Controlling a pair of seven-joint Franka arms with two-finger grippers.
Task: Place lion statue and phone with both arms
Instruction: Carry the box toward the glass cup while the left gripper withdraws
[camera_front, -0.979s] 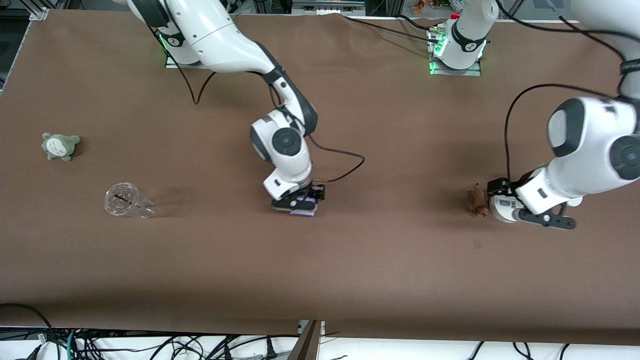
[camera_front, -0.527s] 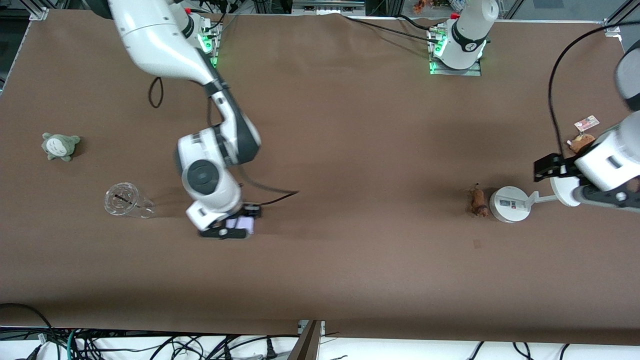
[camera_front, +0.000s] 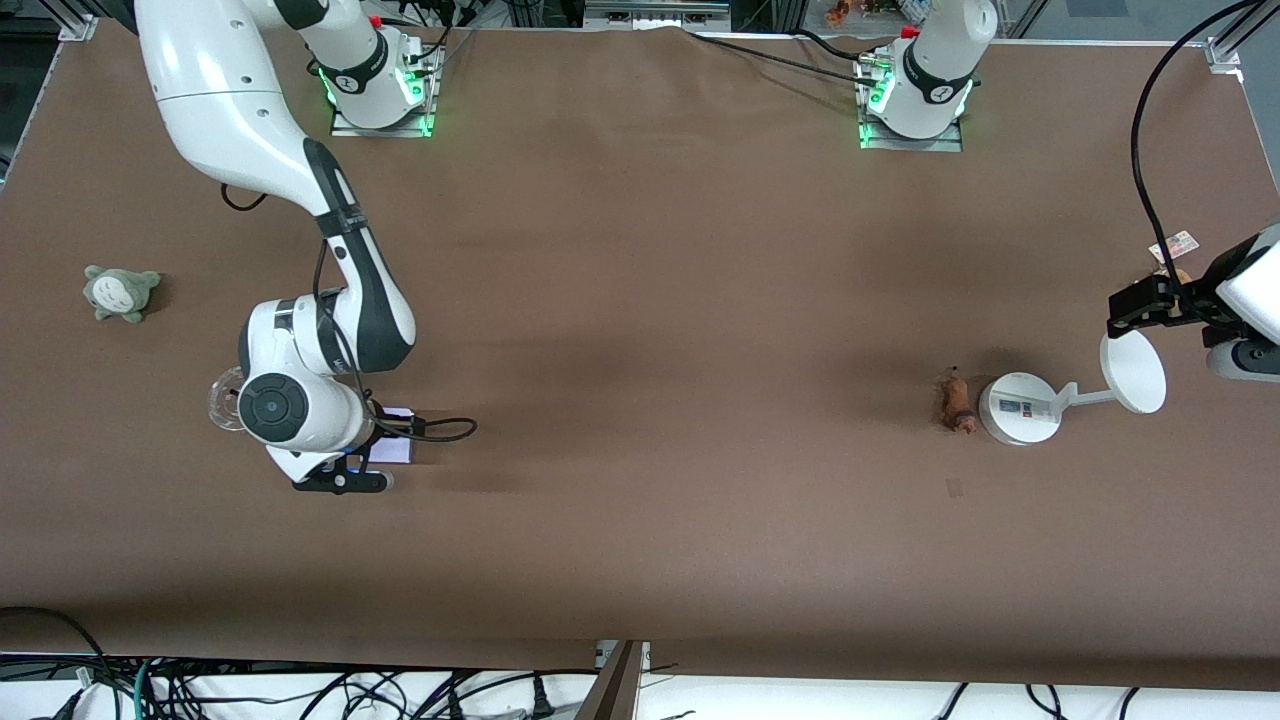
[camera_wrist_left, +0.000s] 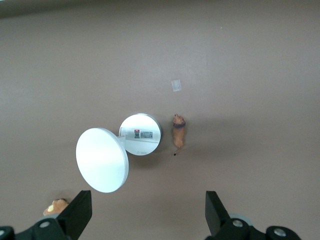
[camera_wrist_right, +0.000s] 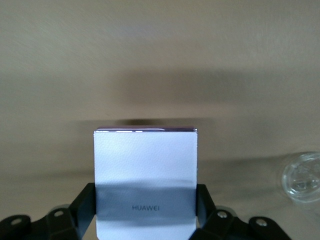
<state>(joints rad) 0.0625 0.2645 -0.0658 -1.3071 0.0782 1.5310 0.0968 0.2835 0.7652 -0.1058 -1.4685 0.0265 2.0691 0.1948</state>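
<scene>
The lion statue (camera_front: 957, 403), small and orange-brown, lies on the brown table beside the white stand's round base (camera_front: 1020, 408); the left wrist view shows the lion statue (camera_wrist_left: 179, 136) from above. My left gripper (camera_front: 1145, 305) hangs open and empty in the air over the left arm's end of the table, with its fingers (camera_wrist_left: 75, 217) wide apart around nothing. My right gripper (camera_front: 375, 457) is shut on the pale lavender phone (camera_front: 397, 448) just above the table. In the right wrist view the phone (camera_wrist_right: 145, 165) sits gripped by its two edges.
A clear cup (camera_front: 222, 398) lies beside the right arm's wrist, partly hidden by it, and shows as the cup (camera_wrist_right: 302, 177) in the right wrist view. A grey-green plush (camera_front: 120, 292) lies toward the right arm's end. The stand's disc (camera_front: 1133, 372) and a brown plush (camera_front: 1170, 277) with a tag are near my left gripper.
My right arm swung with the phone from the table's middle to beside the clear cup. My left gripper drew away from the lion statue and stand, toward the table's end, uncovering the stand.
</scene>
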